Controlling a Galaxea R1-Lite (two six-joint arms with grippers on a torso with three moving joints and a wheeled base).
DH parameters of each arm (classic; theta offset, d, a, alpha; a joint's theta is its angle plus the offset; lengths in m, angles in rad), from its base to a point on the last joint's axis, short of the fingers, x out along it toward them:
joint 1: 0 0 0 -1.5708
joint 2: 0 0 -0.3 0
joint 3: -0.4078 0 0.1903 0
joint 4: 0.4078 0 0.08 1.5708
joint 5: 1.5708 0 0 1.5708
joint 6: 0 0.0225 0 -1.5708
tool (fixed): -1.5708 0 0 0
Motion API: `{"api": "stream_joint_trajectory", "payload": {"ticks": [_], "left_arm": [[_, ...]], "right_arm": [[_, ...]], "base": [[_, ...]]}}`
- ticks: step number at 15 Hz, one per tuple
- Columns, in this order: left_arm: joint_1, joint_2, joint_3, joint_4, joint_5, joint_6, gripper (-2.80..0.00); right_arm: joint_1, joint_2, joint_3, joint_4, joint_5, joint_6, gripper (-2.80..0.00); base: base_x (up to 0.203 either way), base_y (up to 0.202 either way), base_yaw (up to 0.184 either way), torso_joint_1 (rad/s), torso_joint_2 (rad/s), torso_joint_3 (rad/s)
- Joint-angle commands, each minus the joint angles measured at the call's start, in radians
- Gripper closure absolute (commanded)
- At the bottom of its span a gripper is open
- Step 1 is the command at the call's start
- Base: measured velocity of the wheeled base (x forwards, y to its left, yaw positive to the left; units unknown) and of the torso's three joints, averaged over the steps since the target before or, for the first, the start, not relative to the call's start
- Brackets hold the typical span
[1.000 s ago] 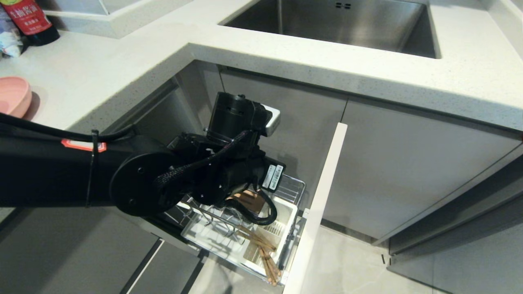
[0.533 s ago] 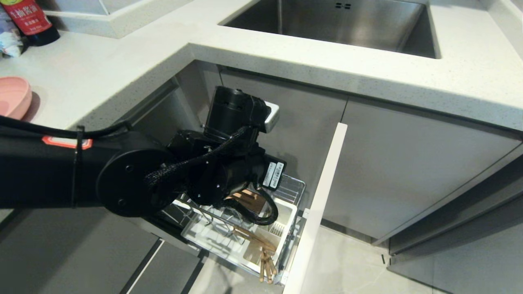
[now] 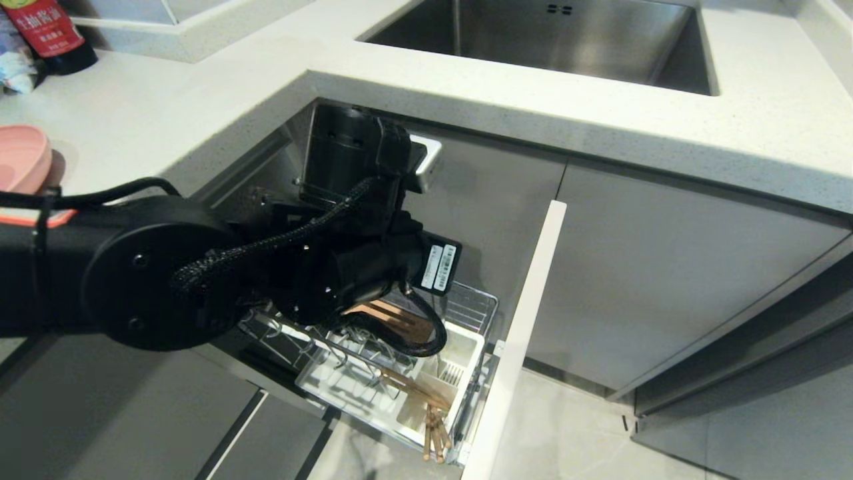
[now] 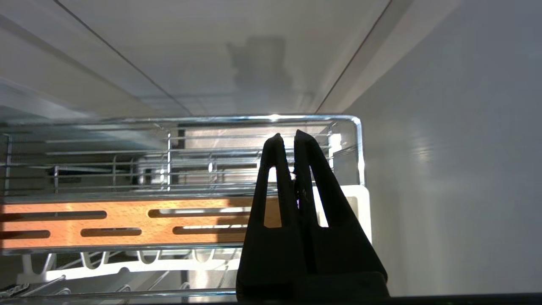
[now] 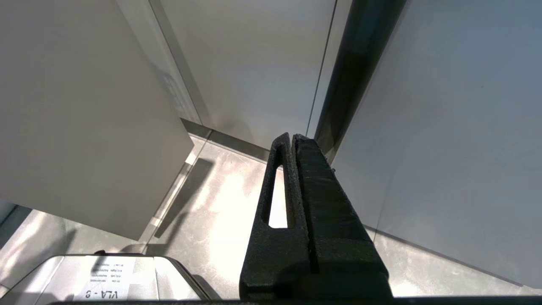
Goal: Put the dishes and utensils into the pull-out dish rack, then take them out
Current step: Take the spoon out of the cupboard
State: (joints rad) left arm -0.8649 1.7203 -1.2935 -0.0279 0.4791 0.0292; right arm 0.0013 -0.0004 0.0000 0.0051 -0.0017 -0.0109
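The pull-out dish rack [image 3: 373,383] stands drawn out below the counter, its pale front panel [image 3: 526,320] to the right. Light wooden chopsticks [image 3: 434,437] lean in the white utensil box [image 3: 474,350], their ends poking over its near edge. My left arm hangs over the rack, and its wrist hides the gripper in the head view. In the left wrist view my left gripper [image 4: 286,137] is shut and holds nothing, above the slotted wooden strip [image 4: 127,220] and chrome rim [image 4: 271,118]. A pink dish is in view on the counter. My right gripper [image 5: 292,137] is shut and parked near the floor.
A steel sink [image 3: 566,40] is set in the pale counter [image 3: 500,107] above the rack. At the counter's far left are a pink rounded piece of tableware [image 3: 20,157] and a dark sauce bottle [image 3: 50,30]. Grey cabinet fronts close in on the right.
My left arm has risen. The chopsticks' ends have swung from slanting outward to standing steeper in the box.
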Motion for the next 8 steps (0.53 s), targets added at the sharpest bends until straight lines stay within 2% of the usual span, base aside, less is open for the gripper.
{"api": "stream_joint_trajectory", "payload": {"ticks": [1,5,8], "left_arm": [[-0.002,-0.027,-0.009,-0.001,0.004,-0.006,0.00],[-0.002,-0.065,-0.015,-0.002,0.003,-0.011,0.00],[-0.013,-0.091,-0.040,-0.001,0.004,-0.049,0.00]], "right_arm": [[0.000,0.000,0.000,0.000,0.000,0.000,0.00],[0.000,0.000,0.000,0.000,0.000,-0.001,0.00],[0.000,0.000,0.000,-0.001,0.000,-0.001,0.00]], "base": [[0.000,0.000,0.000,0.000,0.00,0.000],[0.000,0.000,0.000,0.000,0.00,0.000],[0.000,0.000,0.000,0.000,0.00,0.000]]}}
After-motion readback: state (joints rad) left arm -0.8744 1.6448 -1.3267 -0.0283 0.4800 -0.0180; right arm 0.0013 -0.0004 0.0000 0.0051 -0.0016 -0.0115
